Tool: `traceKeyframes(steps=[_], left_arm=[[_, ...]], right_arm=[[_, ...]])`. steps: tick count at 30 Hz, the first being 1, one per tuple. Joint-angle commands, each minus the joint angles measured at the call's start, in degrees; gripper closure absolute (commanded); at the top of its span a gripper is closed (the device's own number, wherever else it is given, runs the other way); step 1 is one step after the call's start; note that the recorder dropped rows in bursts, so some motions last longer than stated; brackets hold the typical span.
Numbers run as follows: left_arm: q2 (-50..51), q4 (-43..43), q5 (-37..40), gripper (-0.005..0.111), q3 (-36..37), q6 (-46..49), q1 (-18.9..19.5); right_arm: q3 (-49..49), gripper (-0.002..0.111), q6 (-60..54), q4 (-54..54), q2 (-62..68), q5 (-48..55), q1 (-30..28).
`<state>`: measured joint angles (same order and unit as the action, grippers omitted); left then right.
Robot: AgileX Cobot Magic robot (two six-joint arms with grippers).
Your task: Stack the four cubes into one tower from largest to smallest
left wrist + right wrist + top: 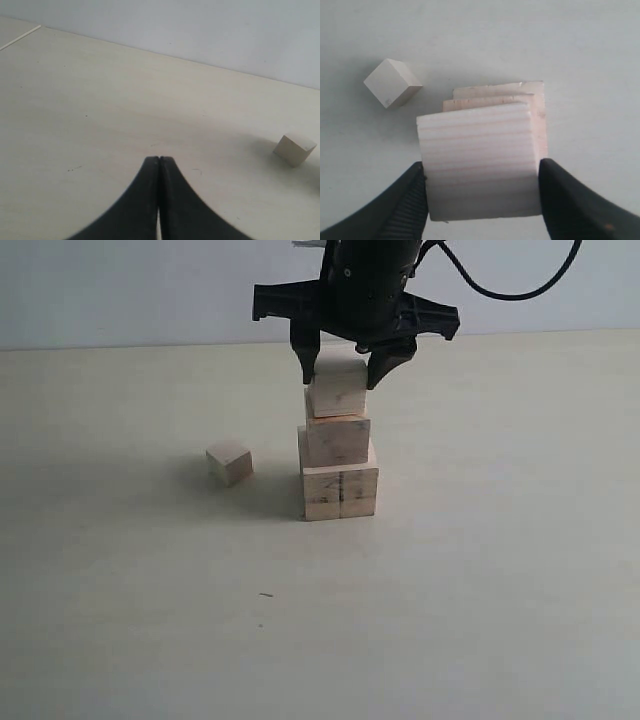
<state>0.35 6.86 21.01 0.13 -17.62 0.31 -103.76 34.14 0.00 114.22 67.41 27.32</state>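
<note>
Cubes of pale wood stand three high in a tower (340,465) on the tabletop (480,590), nearer its far edge than its near one. From the exterior view we see the largest cube (340,492) at the base, a dark seam (341,496) running down its front face. The second cube (337,440) sits on it, and the third cube (337,390) on top of that. The right end effector (342,380) reaches down from above and holds the third cube, one black finger pressed to each side.

The right wrist view shows us that grip close up. The fingers (412,200) lie flat against opposite faces of the third cube (480,165), and the edges of the two lower cubes step out beyond it.

The smallest cube (229,462) lies alone on the tabletop, near the tower on the side toward the left edge and not touching it.

Only the left wrist view shows us the left end effector (159,160). Its two dark fingertips are pressed together with nothing between them, above bare tabletop, and the smallest cube (295,149) sits off to one side. That view does not take in the tower.
</note>
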Motion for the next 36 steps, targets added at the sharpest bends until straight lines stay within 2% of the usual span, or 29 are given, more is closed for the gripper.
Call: traceKeyframes(steps=[1, 4, 12, 26, 32, 36], left_arm=[[-0.4, 0.1, -0.5, 0.107, -0.1, 0.1, -0.3], [-0.4, 0.1, -0.5, 0.107, -0.1, 0.1, -0.3], [-0.4, 0.1, -0.5, 0.107, -0.1, 0.1, -0.3], [-0.4, 0.1, -0.5, 0.107, -0.1, 0.1, -0.3], [-0.4, 0.1, -0.5, 0.107, -0.1, 0.1, -0.3], [-0.4, 0.1, -0.5, 0.107, -0.1, 0.1, -0.3]], right_arm=[[0.0, 0.057, -0.5, 0.0, -0.1, 0.1, 0.0], [0.0, 0.055, -0.5, 0.0, -0.1, 0.3, 0.0], [0.0, 0.041, -0.6, 0.3, -0.1, 0.3, 0.0], [-0.1, 0.041, -1.0, 0.3, -3.1, 0.1, 0.0], [-0.1, 0.041, -4.6, 0.3, -8.1, -0.2, 0.0], [-0.1, 0.042, -11.4, 0.3, -11.5, -1.2, 0.0]])
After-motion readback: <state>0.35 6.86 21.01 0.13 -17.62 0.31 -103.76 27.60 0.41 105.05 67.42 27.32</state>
